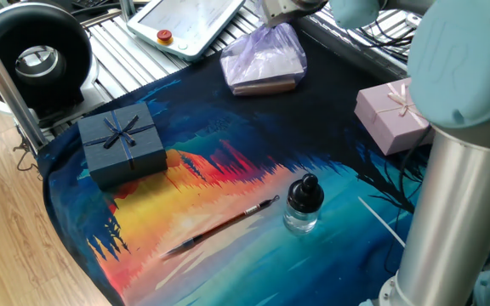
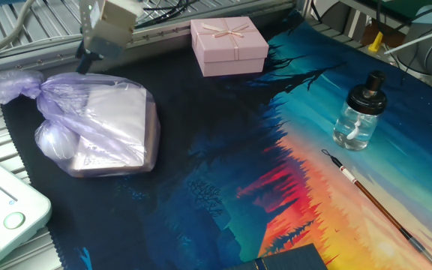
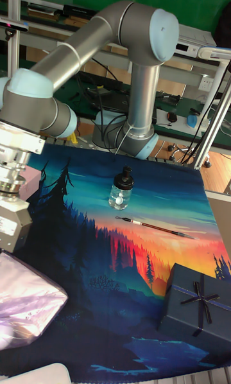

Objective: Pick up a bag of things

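The bag of things [image 2: 103, 124] is a pale lilac crinkled plastic bag with a flat pinkish-brown block inside, lying on the dark cloth. Its gathered top [image 2: 10, 85] points left. It also shows at the back of the cloth [image 1: 264, 59] and in the lower left corner [image 3: 25, 294]. My gripper [image 2: 85, 61] hovers just above the bag's far edge, near the gathered end, and holds nothing. Only its pale body [image 1: 281, 8] [image 3: 11, 222] shows well. The fingers are mostly hidden, so their gap cannot be read.
A pink gift box with a bow [image 2: 229, 45] [image 1: 395, 115] stands right of the bag. A dark blue gift box [image 1: 122, 143] [image 3: 199, 304], an ink bottle [image 2: 360, 112] [image 1: 303, 204] and a brush [image 2: 370, 199] lie on the painted cloth. A teach pendant [image 1: 190, 21] sits behind the bag.
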Robot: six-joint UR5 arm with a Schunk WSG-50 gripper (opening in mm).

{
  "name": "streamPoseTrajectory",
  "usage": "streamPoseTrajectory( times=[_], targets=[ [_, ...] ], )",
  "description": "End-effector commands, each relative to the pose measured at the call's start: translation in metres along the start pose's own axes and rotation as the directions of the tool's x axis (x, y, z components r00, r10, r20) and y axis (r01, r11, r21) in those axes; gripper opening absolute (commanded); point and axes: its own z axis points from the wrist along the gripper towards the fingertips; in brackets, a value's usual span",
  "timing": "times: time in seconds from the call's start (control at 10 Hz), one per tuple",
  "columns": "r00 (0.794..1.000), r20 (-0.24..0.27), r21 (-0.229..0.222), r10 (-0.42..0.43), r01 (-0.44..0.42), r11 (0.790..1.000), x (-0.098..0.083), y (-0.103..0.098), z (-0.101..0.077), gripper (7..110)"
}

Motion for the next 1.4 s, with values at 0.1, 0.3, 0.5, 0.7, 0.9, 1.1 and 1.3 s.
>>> streamPoseTrajectory(
  times=[0.1,0.3,0.5,0.7,0.9,1.1,1.3],
  targets=[
    [0.985,0.012,0.021,0.175,-0.175,0.984,-0.014,-0.002,0.008,66],
    [0.986,0.022,0.016,0.168,-0.168,0.986,-0.014,-0.002,0.022,66],
    [0.986,0.013,0.005,0.166,-0.166,0.986,-0.021,0.003,0.018,66],
    [0.985,0.004,-0.007,0.171,-0.171,0.985,-0.020,0.009,0.017,44],
    [0.990,-0.007,0.002,0.138,-0.138,0.990,-0.017,0.009,0.017,44],
    [0.996,-0.063,0.070,-0.057,0.061,0.996,-0.004,-0.009,0.016,44],
    [0.981,-0.138,0.142,-0.133,0.153,0.978,0.011,-0.031,0.012,44]
  ],
)
